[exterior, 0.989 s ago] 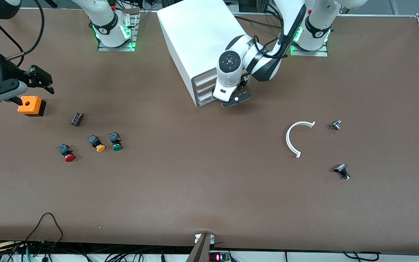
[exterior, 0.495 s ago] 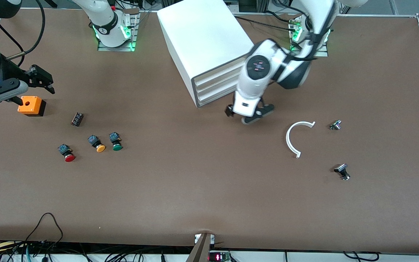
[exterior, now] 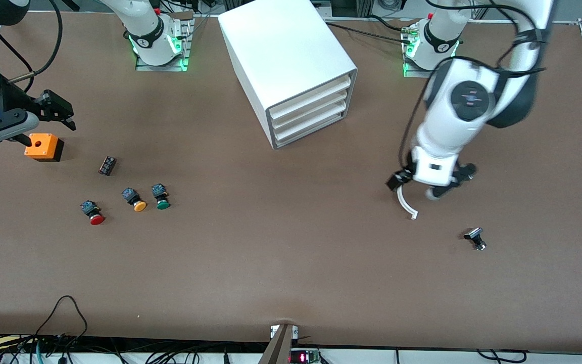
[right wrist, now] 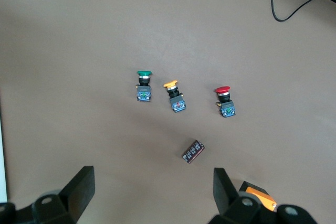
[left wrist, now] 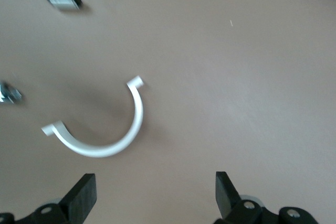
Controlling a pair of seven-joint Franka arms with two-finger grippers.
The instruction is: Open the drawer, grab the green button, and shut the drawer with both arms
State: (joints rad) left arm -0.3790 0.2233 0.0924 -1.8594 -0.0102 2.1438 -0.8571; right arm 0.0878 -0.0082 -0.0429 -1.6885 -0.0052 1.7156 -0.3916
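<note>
The white cabinet [exterior: 281, 50] stands at the table's robot edge; its lowest drawer [exterior: 305, 132] sits flush with the two above it. The green-capped button [exterior: 161, 198] lies on the table toward the right arm's end, beside a yellow-capped one; it also shows in the right wrist view [right wrist: 143, 85]. My left gripper [exterior: 415, 189] is open and empty over a white curved piece [left wrist: 105, 140]; its fingers [left wrist: 84, 198] hold nothing. My right gripper [exterior: 53, 112] is open and empty, waiting over an orange box; the right wrist view [right wrist: 152, 192] shows only table between its fingers.
A yellow-capped button [exterior: 135, 199] and a red-capped button [exterior: 94, 212] lie by the green one. A small black part [exterior: 107, 165] and the orange box [exterior: 43, 146] lie nearer the right gripper. The white curved piece [exterior: 406, 205] and a small metal part [exterior: 475, 238] lie toward the left arm's end.
My left gripper has moved away from the cabinet's drawer fronts toward the left arm's end and now hangs over the white curved piece. The right arm has not moved.
</note>
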